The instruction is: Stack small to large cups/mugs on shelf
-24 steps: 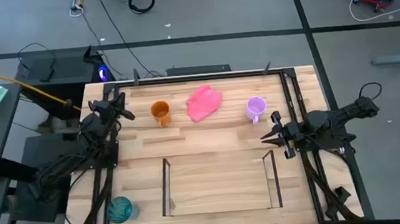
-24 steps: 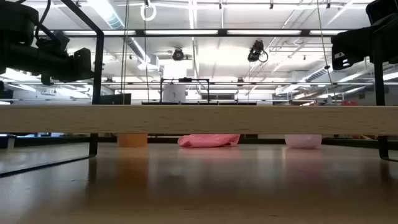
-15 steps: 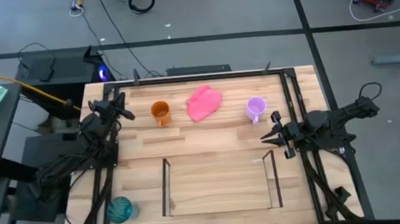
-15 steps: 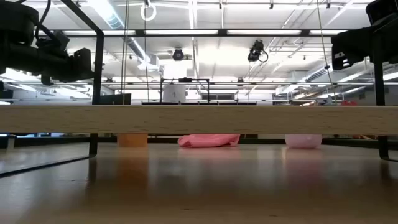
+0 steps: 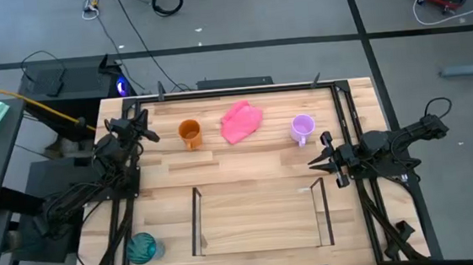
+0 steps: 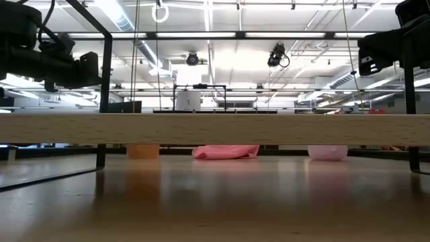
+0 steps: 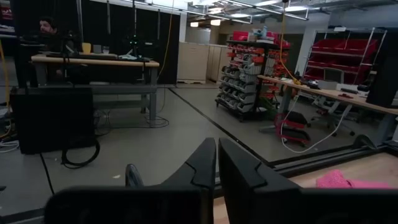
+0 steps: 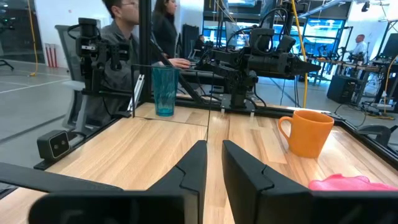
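In the high view the orange mug (image 5: 189,134), the pink cloth (image 5: 241,120) and the lilac mug (image 5: 302,128) stand in a row near the table's far edge. The teal tumbler (image 5: 141,247) stands upright at the near left corner. The shelf (image 5: 260,218), dark rods on a wooden plank, sits at the near middle with nothing on it. My left gripper (image 5: 154,136) hovers left of the orange mug, shut. My right gripper (image 5: 313,163) hovers near-right of the lilac mug, its fingers all but together. The right wrist view shows the tumbler (image 8: 165,91) and the orange mug (image 8: 308,132).
A dark metal frame (image 5: 341,107) runs around the table edge. The shelf plank (image 6: 215,128) crosses the low view, with the cloth (image 6: 225,152) and mug bases behind it. People sit beyond the table's left side (image 8: 124,37). Bare wood lies between the shelf and the row of mugs.
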Robot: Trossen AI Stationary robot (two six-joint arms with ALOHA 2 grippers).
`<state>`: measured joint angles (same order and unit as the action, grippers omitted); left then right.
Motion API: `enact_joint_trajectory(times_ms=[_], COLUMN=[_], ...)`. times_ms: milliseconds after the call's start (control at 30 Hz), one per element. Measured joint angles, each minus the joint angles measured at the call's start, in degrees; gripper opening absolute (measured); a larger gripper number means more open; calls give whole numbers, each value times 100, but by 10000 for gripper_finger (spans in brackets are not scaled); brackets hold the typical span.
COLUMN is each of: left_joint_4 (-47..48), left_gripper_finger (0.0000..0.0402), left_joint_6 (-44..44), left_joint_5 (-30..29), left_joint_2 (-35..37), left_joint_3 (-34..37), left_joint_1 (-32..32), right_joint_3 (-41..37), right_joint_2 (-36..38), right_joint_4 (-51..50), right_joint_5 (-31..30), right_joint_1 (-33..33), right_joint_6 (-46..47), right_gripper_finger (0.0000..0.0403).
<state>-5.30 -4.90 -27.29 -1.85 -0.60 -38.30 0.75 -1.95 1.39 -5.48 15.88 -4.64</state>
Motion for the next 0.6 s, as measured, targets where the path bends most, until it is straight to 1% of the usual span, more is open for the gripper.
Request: enact_joint_trajectory(times_ms=[400, 600], left_joint_4=[2, 2], left_gripper_finger=[36, 31], left_joint_6=[1, 1], left_joint_5=[-2, 0], left_joint_2=[0, -2], left_joint_3=[0, 0], left_joint_1=[0, 2], right_joint_3=[0, 0], right_joint_2=[2, 0], right_joint_4=[0, 1], right_joint_5=[0, 0], right_joint_1=[2, 0], right_joint_6=[0, 2], right_gripper_finger=[58, 58])
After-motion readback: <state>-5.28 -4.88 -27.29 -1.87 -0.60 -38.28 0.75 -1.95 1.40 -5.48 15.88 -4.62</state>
